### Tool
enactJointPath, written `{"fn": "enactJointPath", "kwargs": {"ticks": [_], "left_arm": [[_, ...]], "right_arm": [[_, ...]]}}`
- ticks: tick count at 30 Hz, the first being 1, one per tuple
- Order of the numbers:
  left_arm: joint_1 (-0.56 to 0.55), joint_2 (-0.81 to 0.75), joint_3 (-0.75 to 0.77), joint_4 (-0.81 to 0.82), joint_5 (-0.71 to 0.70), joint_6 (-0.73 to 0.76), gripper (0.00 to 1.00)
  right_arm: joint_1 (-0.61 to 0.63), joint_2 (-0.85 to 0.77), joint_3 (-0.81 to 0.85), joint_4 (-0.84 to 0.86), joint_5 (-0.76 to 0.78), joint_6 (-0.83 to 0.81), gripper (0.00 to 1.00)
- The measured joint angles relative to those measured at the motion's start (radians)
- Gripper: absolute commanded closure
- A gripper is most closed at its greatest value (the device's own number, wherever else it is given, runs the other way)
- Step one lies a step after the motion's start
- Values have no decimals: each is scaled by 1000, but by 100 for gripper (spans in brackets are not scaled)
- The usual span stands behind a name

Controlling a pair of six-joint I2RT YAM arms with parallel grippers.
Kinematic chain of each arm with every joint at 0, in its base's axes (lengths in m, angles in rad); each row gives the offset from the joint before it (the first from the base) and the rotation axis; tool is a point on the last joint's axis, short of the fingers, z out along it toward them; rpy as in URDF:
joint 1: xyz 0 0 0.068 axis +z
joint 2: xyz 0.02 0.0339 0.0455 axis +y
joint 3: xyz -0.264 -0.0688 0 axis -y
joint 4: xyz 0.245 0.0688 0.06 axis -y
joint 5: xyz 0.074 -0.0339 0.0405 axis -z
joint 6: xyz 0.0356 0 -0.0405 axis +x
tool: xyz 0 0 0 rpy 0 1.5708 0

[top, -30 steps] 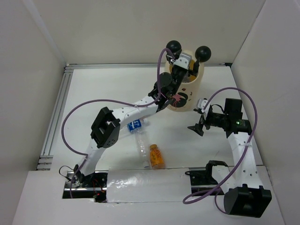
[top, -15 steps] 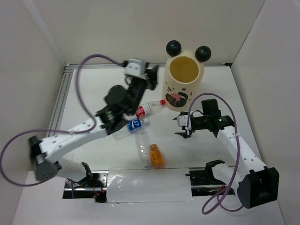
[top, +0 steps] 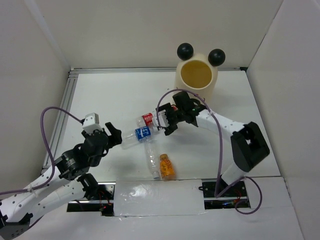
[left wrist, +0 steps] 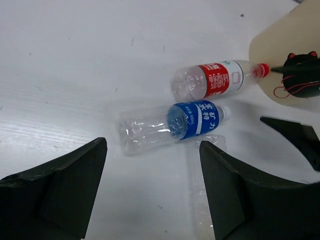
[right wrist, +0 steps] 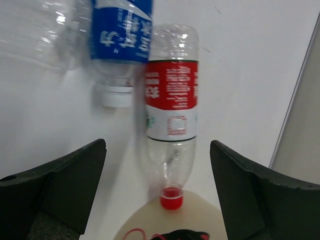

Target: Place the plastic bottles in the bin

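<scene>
Four plastic bottles lie on the white table. A red-label bottle [top: 148, 119] [right wrist: 171, 105] [left wrist: 212, 80] rests its red cap against the foot of the bin [top: 196, 75] [left wrist: 280, 50] [right wrist: 170, 222]. Next to it lies a blue-label bottle [top: 136, 135] [left wrist: 172, 125] [right wrist: 120, 35]. Nearer are an unlabelled clear bottle [top: 152, 159] [left wrist: 205, 200] and a stubby orange one [top: 167, 167]. My right gripper [top: 164, 122] [right wrist: 157, 192] is open, its fingers either side of the red bottle's neck and apart from it. My left gripper [top: 116, 136] [left wrist: 152, 195] is open and empty, just short of the blue bottle's base.
White walls close in the table on the left, back and right, with an aluminium rail [top: 59, 122] along the left side. A foil-covered strip [top: 155, 197] runs across the near edge between the arm bases. The right arm's purple cable [top: 219, 150] loops over the table.
The left arm left the bin's mouth, swung back-left, then dropped low at the near left facing the blue bottle. The right arm reached left to the red bottle's cap end.
</scene>
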Motion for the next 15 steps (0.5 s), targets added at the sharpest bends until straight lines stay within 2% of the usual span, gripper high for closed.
{"fn": "enactJointPath", "kwargs": {"ticks": [7, 15], "left_arm": [[0, -33, -19, -131, 6, -141, 10], [1, -32, -62, -175, 43, -226, 10]], "right_arm": [[12, 234, 230, -16, 100, -93, 9], [40, 442, 406, -152, 116, -209, 9]]}}
